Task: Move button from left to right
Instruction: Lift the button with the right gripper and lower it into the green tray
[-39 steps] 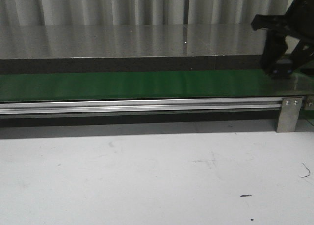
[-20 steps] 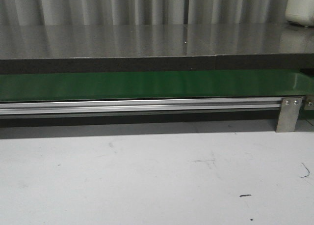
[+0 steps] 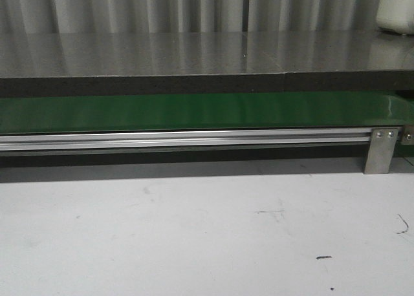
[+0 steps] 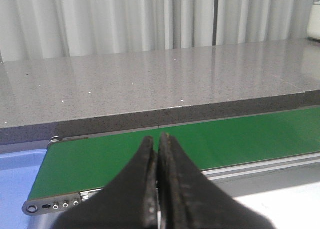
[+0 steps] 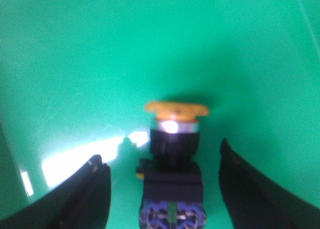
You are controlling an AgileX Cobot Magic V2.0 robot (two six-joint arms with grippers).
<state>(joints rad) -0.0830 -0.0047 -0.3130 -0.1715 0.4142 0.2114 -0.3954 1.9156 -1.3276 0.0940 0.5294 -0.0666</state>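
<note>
1. Closely framed in the right wrist view: right gripper (image 5: 162, 189) spread wide, black fingers (image 5: 82, 194) at either side, gripping nothing.
2. Lying between those fingers, touching neither: the button (image 5: 172, 164), orange-yellow cap toward 12 o'clock, black body toward 6 o'clock, a bluish terminal end cut off by the frame edge.
3. Resting on the green belt (image 5: 100, 54), which fills the whole right wrist view; a bright glare patch at about 8 o'clock from the button.
4. No readable writing, brand or label on the button; picture soft and blurred, fine detail on the body hard to make out.
5. Pressed together in the left wrist view: left gripper (image 4: 159, 179), black fingers (image 4: 142, 189) meeting tip to tip, nothing between them.
6. Beyond those tips, toward 12 o'clock: the green belt, then a grey speckled countertop (image 4: 150, 84), then pale curtains (image 4: 100, 19); a blue surface (image 4: 15, 184) at about 9 o'clock, cut off by the frame.
7. Seen from the front: green belt (image 3: 194, 112) running across, a silver aluminium rail (image 3: 181, 139) along its near edge, a metal bracket (image 3: 380, 150) at 3 o'clock, a white table (image 3: 194, 238) nearest.
8. Neither gripper nor the button visible in the front view; a pale object (image 3: 396, 8) at 1 o'clock, cut off, not identifiable.
</note>
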